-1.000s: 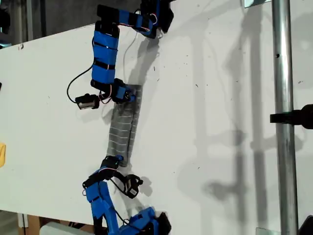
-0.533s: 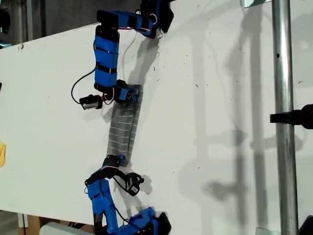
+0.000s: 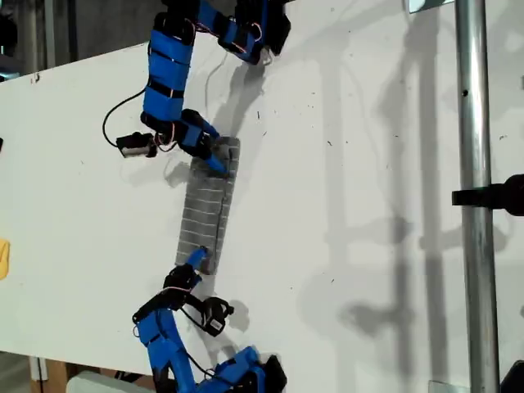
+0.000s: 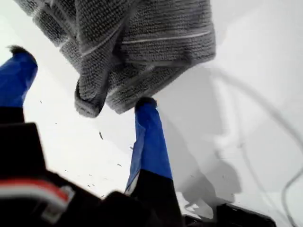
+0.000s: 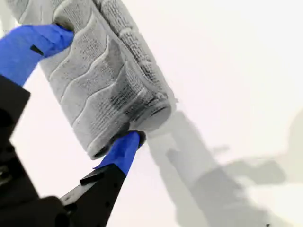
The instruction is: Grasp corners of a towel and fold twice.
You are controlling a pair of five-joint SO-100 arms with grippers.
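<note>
The grey striped towel (image 3: pixel 209 205) lies folded into a narrow strip on the white table (image 3: pixel 344 164). In the exterior view one arm's gripper (image 3: pixel 214 162) touches the strip's upper end and another arm's gripper (image 3: pixel 195 259) its lower end. The wrist views do not show which arm is which. My first gripper (image 4: pixel 83 78) is open, its blue fingers (image 4: pixel 149 137) wide apart below a bunched towel (image 4: pixel 128 42) end. My second gripper (image 5: pixel 100 85) is open, its jaws straddling a folded towel (image 5: pixel 109 80) end, one finger (image 5: pixel 120 151) on each long side.
A metal pole (image 3: pixel 477 196) with a black clamp (image 3: pixel 491 196) runs down the exterior view's right, casting shadows on the table. A yellow object (image 3: pixel 3 258) sits at that view's left edge. Loose cables (image 3: pixel 123 123) hang off both arms.
The upper arm has swung up and toward the exterior view's left, its gripper tip staying on the towel's upper end. The lower arm has held its place. The towel lies a little flatter.
</note>
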